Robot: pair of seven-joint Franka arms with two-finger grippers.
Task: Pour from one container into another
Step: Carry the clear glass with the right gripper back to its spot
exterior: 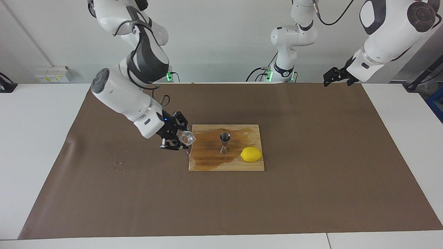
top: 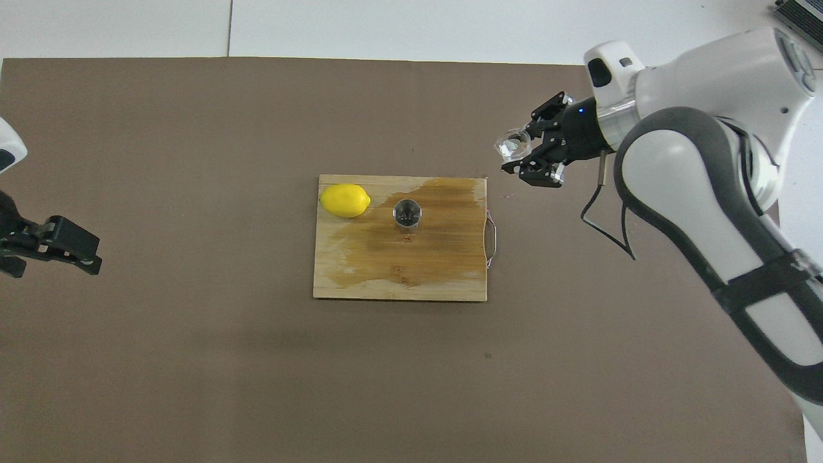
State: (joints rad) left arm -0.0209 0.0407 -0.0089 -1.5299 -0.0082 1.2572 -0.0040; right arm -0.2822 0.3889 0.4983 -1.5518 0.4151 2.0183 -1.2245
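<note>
The small clear glass tumbler [exterior: 188, 137] [top: 512, 144] is held tilted on its side in my right gripper [exterior: 180, 137] [top: 530, 151], up in the air over the brown mat just off the wooden board's edge toward the right arm's end. The steel jigger [exterior: 224, 142] [top: 406, 214] stands upright in the middle of the wooden cutting board [exterior: 207, 159] [top: 398, 270], apart from the glass. My left gripper [exterior: 333, 76] [top: 61, 247] waits, raised over the mat's edge at the left arm's end.
A yellow lemon [exterior: 251, 154] [top: 345, 200] lies on the board beside the jigger, toward the left arm's end. The board has a dark wet stain. A brown mat [exterior: 138, 193] covers the table.
</note>
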